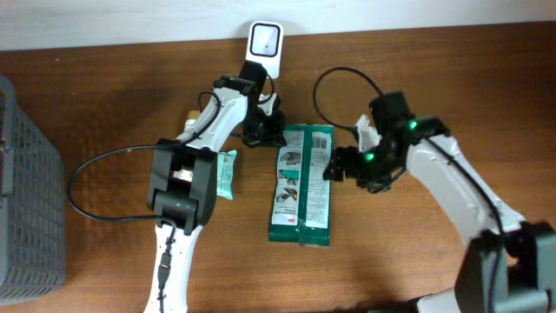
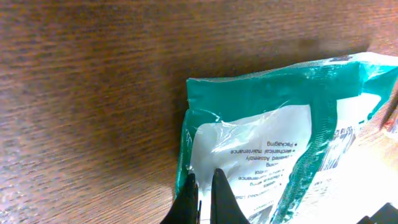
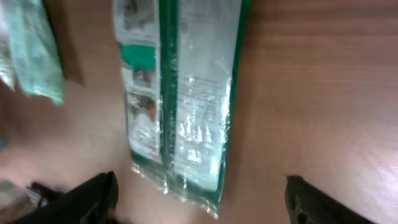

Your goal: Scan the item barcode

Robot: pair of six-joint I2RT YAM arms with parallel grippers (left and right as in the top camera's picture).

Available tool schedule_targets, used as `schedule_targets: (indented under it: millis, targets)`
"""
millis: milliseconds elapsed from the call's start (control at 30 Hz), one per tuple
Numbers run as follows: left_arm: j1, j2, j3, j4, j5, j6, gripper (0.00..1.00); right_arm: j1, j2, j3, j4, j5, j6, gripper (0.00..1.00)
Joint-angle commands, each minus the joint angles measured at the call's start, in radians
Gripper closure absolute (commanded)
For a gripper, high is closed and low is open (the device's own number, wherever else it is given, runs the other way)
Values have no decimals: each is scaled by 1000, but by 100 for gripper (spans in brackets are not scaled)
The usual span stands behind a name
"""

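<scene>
The packet (image 1: 302, 184) lies flat on the wooden table (image 1: 452, 78) between my two arms, just below the white scanner (image 1: 263, 42) at the far edge. It is a long, flat rectangle; teal-green borders frame white printed panels; small black print runs across one panel and little pictures down one side; the wrapping is a glossy clear film, wrinkled and catching glare, with a crimped seam at each short end. The table is dark brown with a fine streaked grain.

My left gripper (image 2: 202, 194) is clenched, its black tips pressed together over the packet's far left corner; I cannot tell whether any film is pinched between them. My right gripper (image 3: 202, 199) stands spread wide at the packet's other long side, grasping nothing; its two dark fingers sit far apart.

A smaller pale green packet (image 1: 226, 174) lies beside my left arm; a grey ribbed basket (image 1: 26, 200) sits at the table's left edge.
</scene>
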Motion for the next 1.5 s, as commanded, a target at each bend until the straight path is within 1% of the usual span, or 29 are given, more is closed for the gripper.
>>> schedule_targets:
  millis: [0, 100, 200, 300, 333, 400, 467, 533, 567, 667, 700, 733, 800, 900, 1000, 1067, 1100, 1133, 1167, 1200, 1233, 1267, 1300, 1333, 1400, 1467]
  targets:
    - [3, 46, -16, -1, -30, -11, 100, 0, 55, -209, 201, -177, 144, 22]
    - [3, 46, -16, 0, -15, -11, 100, 27, 96, -281, 339, -178, 281, 24]
    - [3, 46, -16, -1, -11, -11, 100, 82, 145, -288, 429, -194, 398, 24]
    - [3, 46, -16, 0, -11, -11, 100, 121, 161, -288, 510, -193, 479, 24]
    - [3, 46, -16, 0, -11, -11, 100, 126, 166, -288, 549, -193, 509, 25]
    - [3, 46, -16, -1, -7, -11, 100, 146, 195, -288, 661, -197, 570, 30]
    - [3, 46, -16, -4, -7, -11, 100, 150, 203, -288, 725, -193, 587, 42]
    - [3, 46, -16, -5, -7, -11, 100, 147, 199, -285, 767, -193, 587, 64]
    - [3, 46, -16, -10, -8, -11, 100, 146, 185, -279, 767, -192, 573, 73]
    - [3, 46, -16, -27, -8, -10, 100, 125, 118, -262, 740, -185, 504, 92]
    - [3, 46, -16, -32, -8, -10, 100, 96, 93, -257, 705, -188, 468, 96]
    - [4, 46, -16, -43, -9, -5, 100, 34, 74, -247, 647, -198, 403, 96]
    - [5, 46, -16, -71, -8, -2, 100, -52, 75, -243, 680, -254, 318, 96]
    - [5, 46, -16, -114, -8, 3, 100, -61, 84, -243, 768, -257, 316, 96]
    - [5, 46, -16, -138, -9, 29, 100, -68, 117, -240, 819, -253, 308, 96]
    - [5, 46, -16, -134, -9, 28, 100, -65, 160, -239, 785, -261, 294, 96]
    - [5, 46, -16, -134, -9, 28, 100, -59, 183, -239, 767, -264, 294, 89]
    - [5, 46, -16, -131, -9, 28, 100, -47, 206, -239, 766, -264, 294, 76]
    - [5, 46, -16, -128, -8, 28, 100, -32, 225, -239, 770, -264, 309, 67]
    - [4, 46, -16, -128, -8, 28, 100, -20, 236, -238, 785, -264, 326, 67]
    - [4, 46, -16, -127, -8, 28, 100, -15, 241, -237, 789, -260, 332, 67]
    - [4, 46, -16, -124, -8, 28, 100, -15, 241, -235, 789, -260, 332, 74]
    - [4, 46, -16, -123, -8, 28, 100, -16, 241, -235, 789, -260, 332, 91]
    - [6, 45, -16, -123, -9, 29, 100, -15, 239, -232, 788, -260, 331, 96]
    - [22, 39, 24, -146, -8, 70, 100, -16, 219, -220, 783, -261, 288, 96]
    - [71, 3, 156, -231, -35, 105, 100, -16, 166, -180, 715, -269, 188, 96]
